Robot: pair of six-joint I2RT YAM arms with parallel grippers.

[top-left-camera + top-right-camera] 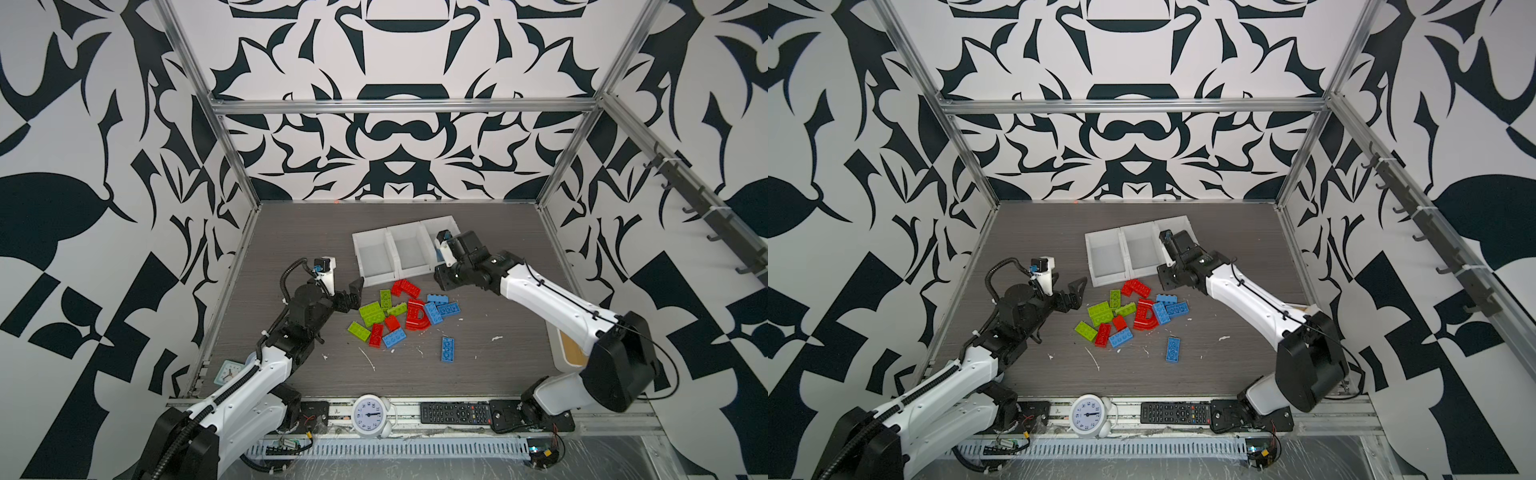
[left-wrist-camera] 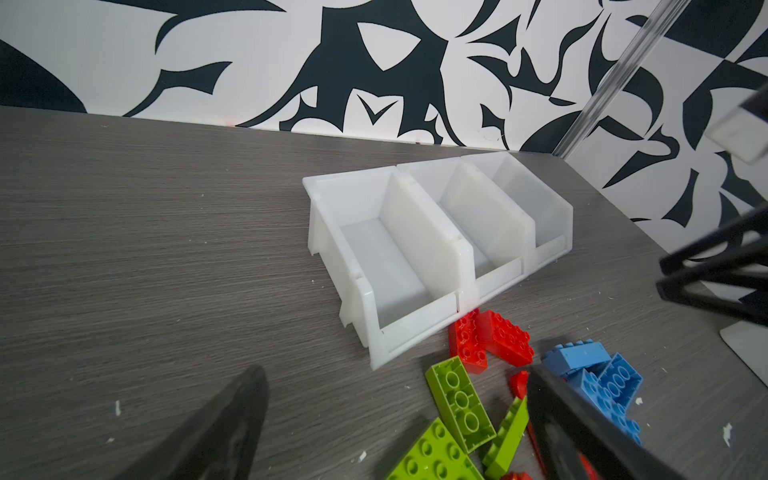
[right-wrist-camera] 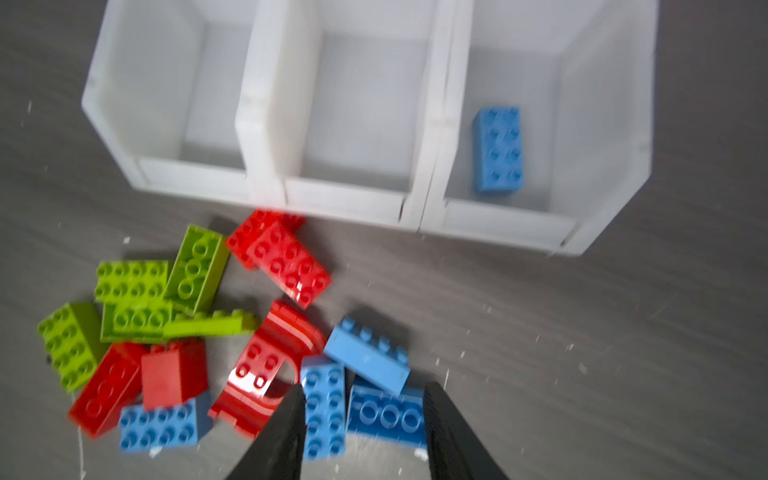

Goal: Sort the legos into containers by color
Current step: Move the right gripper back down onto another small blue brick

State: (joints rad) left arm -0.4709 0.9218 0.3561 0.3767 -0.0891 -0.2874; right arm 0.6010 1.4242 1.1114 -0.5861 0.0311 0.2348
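Observation:
The legos lie in a loose pile of red, lime green and blue bricks in front of the containers, three joined white bins. A red D-shaped arch sits mid-pile, and a long blue plate lies apart nearer the front. One blue brick lies in the right bin; the other two bins look empty. My right gripper hangs open above the blue bricks at the pile's right edge, holding nothing. My left gripper stands wide open at the pile's left edge beside the green bricks.
A round white clock and a black remote lie on the front rail. A small square clock sits at the front left. A white open box with something tan inside stands under my right arm. Metal frame posts edge the table.

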